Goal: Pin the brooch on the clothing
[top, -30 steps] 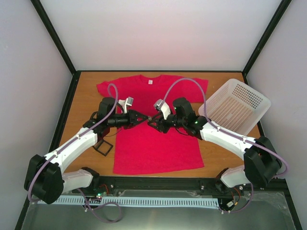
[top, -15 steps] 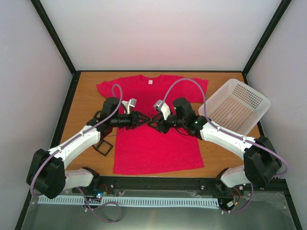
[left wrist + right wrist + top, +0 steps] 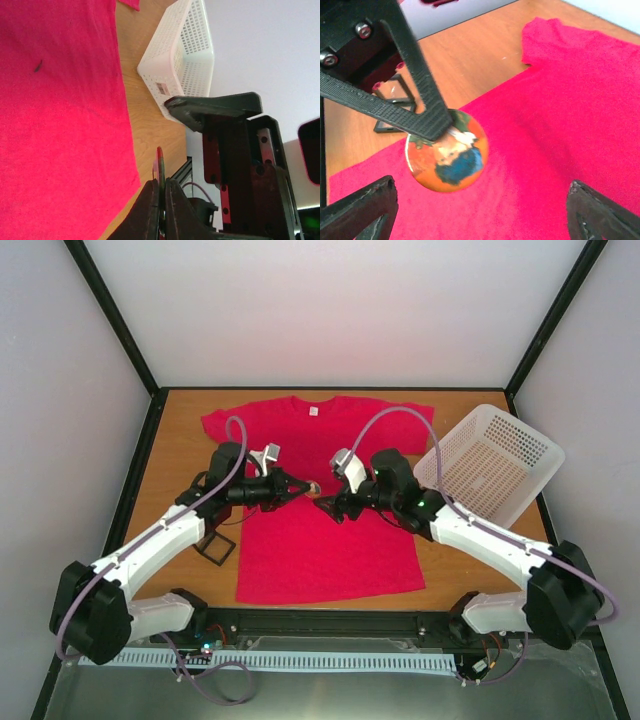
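We see the left jaws clamped on the brooch (image 3: 446, 152), held over the red T-shirt (image 3: 320, 550) spread mid-worktop (image 3: 180, 440). The right jaws stand open just beside it.

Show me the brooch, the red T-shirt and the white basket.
brooch (image 3: 451, 159): right wrist view, on its orange and blue face.
red T-shirt (image 3: 325, 550): top external view, on the lower front panel.
white perforated basket (image 3: 186, 57): left wrist view, on its side wall.
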Robot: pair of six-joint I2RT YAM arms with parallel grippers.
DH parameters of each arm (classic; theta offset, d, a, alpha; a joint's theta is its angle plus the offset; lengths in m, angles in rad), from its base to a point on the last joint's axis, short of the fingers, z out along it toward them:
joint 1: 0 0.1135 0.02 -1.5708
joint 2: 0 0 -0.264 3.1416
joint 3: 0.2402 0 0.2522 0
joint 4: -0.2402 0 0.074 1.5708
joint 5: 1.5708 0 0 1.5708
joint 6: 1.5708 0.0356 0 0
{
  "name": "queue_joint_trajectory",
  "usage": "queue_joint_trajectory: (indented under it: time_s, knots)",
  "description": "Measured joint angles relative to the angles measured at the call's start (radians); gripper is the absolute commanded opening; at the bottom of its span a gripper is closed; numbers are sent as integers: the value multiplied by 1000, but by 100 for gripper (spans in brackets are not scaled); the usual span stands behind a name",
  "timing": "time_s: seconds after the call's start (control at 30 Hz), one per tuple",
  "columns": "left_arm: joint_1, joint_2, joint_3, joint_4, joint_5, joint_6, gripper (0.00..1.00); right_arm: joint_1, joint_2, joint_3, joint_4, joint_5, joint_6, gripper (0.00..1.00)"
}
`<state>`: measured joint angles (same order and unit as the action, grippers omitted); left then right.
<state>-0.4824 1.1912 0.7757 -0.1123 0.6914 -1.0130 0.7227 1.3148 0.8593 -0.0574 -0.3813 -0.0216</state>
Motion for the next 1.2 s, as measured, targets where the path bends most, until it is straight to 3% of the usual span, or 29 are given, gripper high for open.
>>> queue_joint_trajectory:
  time_s: [0.17,0.27,0.4,0.5,0.57,0.7,0.8,1.0,1.07,1.13,1.2]
  knots:
    - [0,-25,2,-55,-28,-134,1,6,-103,-92,104,56,-141,96]
    - [11,-24,2,-113,-29,-239,1,60,-167,-244,233,74,-333,99]
    - [27,-32,-25,-126,1,-383,1,172,-135,-316,294,133,-591,80]
    - [35,-55,-68,-123,14,-468,1,182,-97,-315,347,166,-700,67]
    - [40,-72,-94,-119,23,-515,1,182,-71,-310,386,186,-747,65]
    - [48,-95,-127,-111,40,-569,1,182,-16,-273,420,201,-810,50]
    - [53,-108,-137,-103,47,-591,1,183,17,-237,425,186,-835,47]
    - [63,-116,-149,-82,63,-610,1,183,67,-209,441,165,-850,24]
    - [66,-116,-151,-82,66,-612,1,183,78,-205,443,162,-850,4]
    - [71,-116,-151,-74,66,-614,1,183,87,-203,441,159,-845,3]
    - [76,-116,-153,-72,73,-628,15,187,90,-200,443,167,-851,3]
